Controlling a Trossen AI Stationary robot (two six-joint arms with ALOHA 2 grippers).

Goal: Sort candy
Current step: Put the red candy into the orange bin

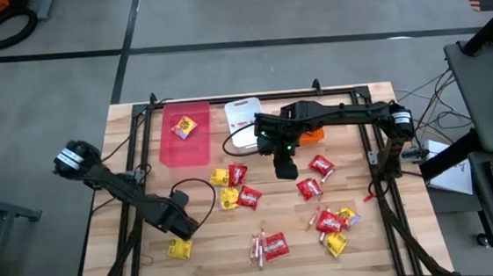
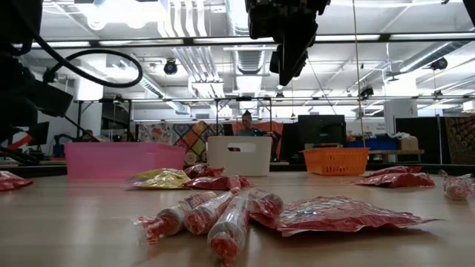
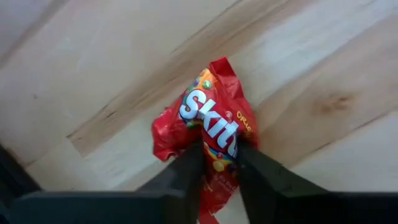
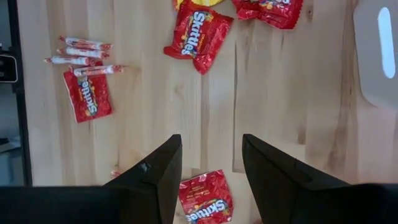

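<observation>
- The left gripper (image 3: 217, 163) is clamped on a red Skittles packet (image 3: 208, 127); the left wrist view shows both dark fingers pinching the crumpled wrapper at one end, with bare wood beneath it.
- In the high view the left gripper (image 1: 181, 221) sits low near the table's front-left corner, and a yellow packet (image 1: 179, 248) lies just beside it toward the front edge.
- The right gripper (image 4: 210, 167) has its fingers apart and holds nothing; it hangs high over the middle of the table (image 1: 366, 252), looking down on a red packet (image 4: 205, 196) directly under the gap.
- Farther out, three thin pinkish-red sticks (image 4: 81, 53) lie beside another red packet (image 4: 87, 95) toward the front edge, and a loose cluster of red and yellow packets (image 1: 234, 186) lies mid-table.
- Along the back edge stand the pink bin (image 1: 183, 134), with one yellow packet already in it, the white bin (image 1: 241, 117) and the orange bin (image 2: 337, 160), mostly hidden under the right arm from above.
- Risk, as I judge it: the left grip is on a wrinkled corner only, so the packet could slip out on the way to a bin.
- Both arms may need the same back edge, so their paths could cross.
</observation>
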